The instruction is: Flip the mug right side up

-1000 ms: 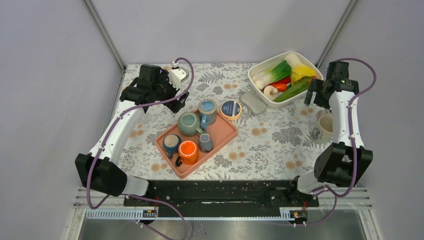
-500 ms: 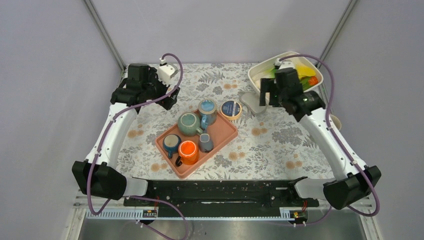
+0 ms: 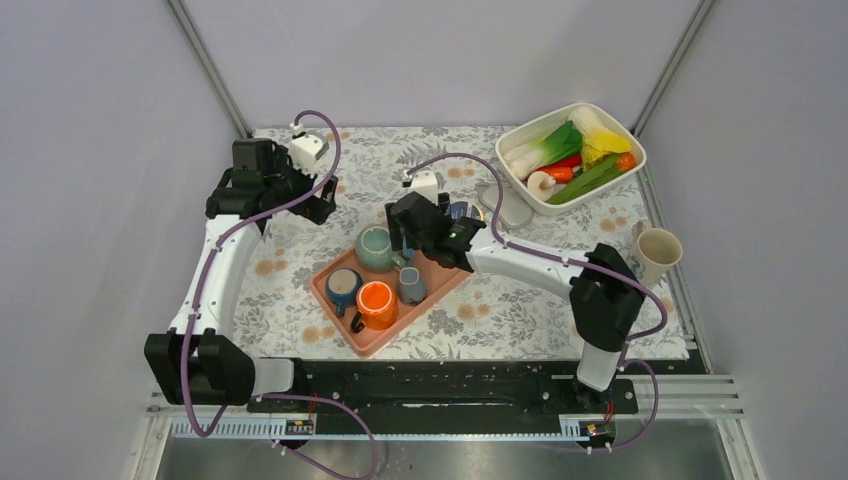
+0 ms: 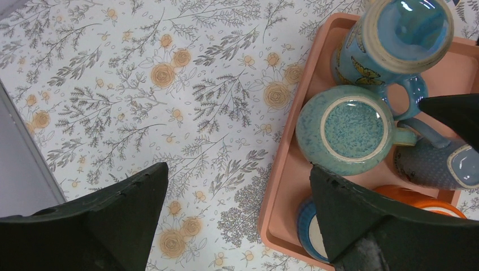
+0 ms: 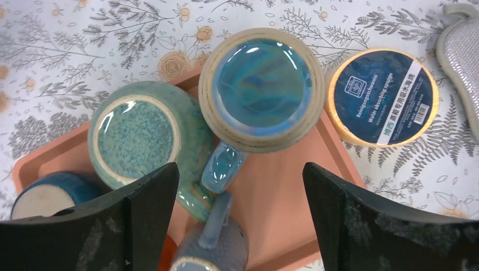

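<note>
Your right gripper (image 5: 242,197) hangs wide open and empty above the upside-down blue mug (image 5: 261,89) in the far corner of the tray (image 5: 279,192), your left gripper (image 4: 237,220) likewise spread and empty over the table behind and to the left of that tray.

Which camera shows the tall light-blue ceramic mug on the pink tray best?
Right wrist: the tall light-blue ceramic mug sits centred, round end and handle in view. Left wrist catches it at the top edge, slightly cropped. From the top external camera, the right arm hides most of it.
</note>
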